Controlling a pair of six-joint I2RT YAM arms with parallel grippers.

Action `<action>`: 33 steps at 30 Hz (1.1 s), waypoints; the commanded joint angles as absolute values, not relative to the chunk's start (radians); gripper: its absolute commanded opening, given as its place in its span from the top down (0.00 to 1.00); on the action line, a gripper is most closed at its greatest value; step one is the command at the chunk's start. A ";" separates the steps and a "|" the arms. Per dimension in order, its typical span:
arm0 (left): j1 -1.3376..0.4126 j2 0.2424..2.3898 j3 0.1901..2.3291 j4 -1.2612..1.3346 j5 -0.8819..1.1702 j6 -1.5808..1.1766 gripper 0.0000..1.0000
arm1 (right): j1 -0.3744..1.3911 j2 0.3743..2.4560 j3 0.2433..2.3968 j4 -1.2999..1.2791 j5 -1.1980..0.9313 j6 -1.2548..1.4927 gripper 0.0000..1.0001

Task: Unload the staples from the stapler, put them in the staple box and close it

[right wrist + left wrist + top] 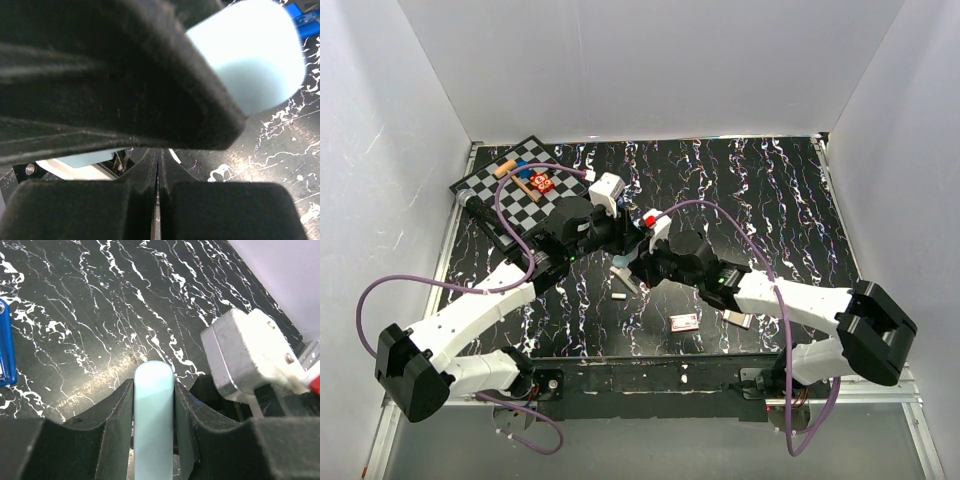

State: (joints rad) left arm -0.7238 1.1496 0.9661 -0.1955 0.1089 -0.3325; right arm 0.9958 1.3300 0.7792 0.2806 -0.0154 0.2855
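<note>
My left gripper (153,390) is shut on the pale light-blue slender stapler (153,425), held above the table at its middle (623,245). The stapler's rounded end fills the top of the right wrist view (250,60), with the left gripper's black finger across it. My right gripper (158,162) is shut, just under and beside the stapler (643,264); nothing shows between its fingers. A dark-blue object (5,345) lies on the table at the left wrist view's left edge and peeks in at the right wrist view's top right (306,22). A short whitish staple bar (618,296) lies on the table near the grippers.
A red-and-white flat box (685,321) and a tan-grey tile (740,319) lie near the front edge. A checkerboard (505,205) with small items sits at the back left. White walls close in three sides. The right wrist's white camera housing (245,355) is close to the left gripper.
</note>
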 commanded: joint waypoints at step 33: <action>-0.723 1.351 0.923 -0.014 -0.104 -0.423 1.00 | 0.997 1.465 0.686 0.660 -0.155 0.430 0.99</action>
State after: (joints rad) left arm -0.7227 1.3445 0.9268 -0.0757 -0.0696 -0.4126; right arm 0.9874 1.4761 0.6888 0.5556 -0.1005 0.4171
